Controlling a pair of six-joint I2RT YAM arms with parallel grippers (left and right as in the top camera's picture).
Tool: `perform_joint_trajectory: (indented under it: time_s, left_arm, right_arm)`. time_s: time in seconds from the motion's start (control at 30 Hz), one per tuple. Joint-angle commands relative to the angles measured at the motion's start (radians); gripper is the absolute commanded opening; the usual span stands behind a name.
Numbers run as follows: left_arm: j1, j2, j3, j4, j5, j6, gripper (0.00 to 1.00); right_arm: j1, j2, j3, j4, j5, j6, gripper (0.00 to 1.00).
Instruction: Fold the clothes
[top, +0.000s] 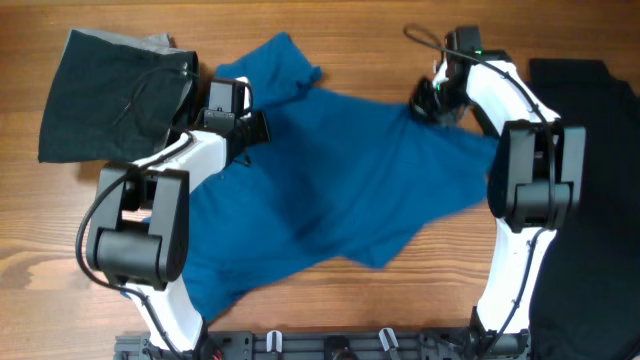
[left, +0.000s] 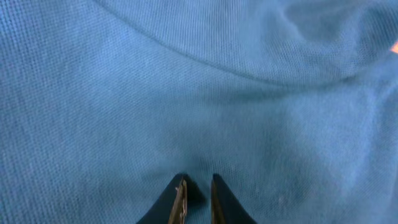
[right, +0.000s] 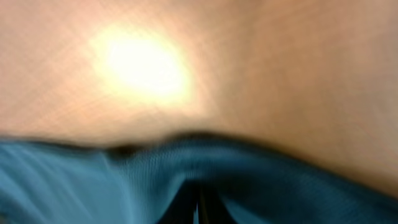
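A blue shirt (top: 340, 180) is spread crumpled across the middle of the wooden bench (top: 350, 50). Its fabric is just under the slightly open left tool (left: 197, 182) at 10 o'clock and its edge is pinched by the closed right tool (right: 199, 202) at 2 o'clock

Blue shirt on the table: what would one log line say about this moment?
blue shirt: spread out, rumpled | left gripper: slightly open just above shirt | right gripper: shut on shirt edge | fold: not started
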Motion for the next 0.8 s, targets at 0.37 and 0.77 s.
perform_joint_trajectory:
  time_s: [0.37, 0.77]
  left_arm:
    - [0.149, -0.127, 0.196, -0.082, 0.14, 0.016, 0.28]
    - [0.066, -0.249, 0.196, -0.357, 0.14, 0.016, 0.34]
  right_arm:
    - [-0.2, -0.098, 0.236, -0.272, 0.2, -0.122, 0.11]
    - [-0.339, -0.066, -0.235, -0.04, 0.293, -0.114, 0.04]
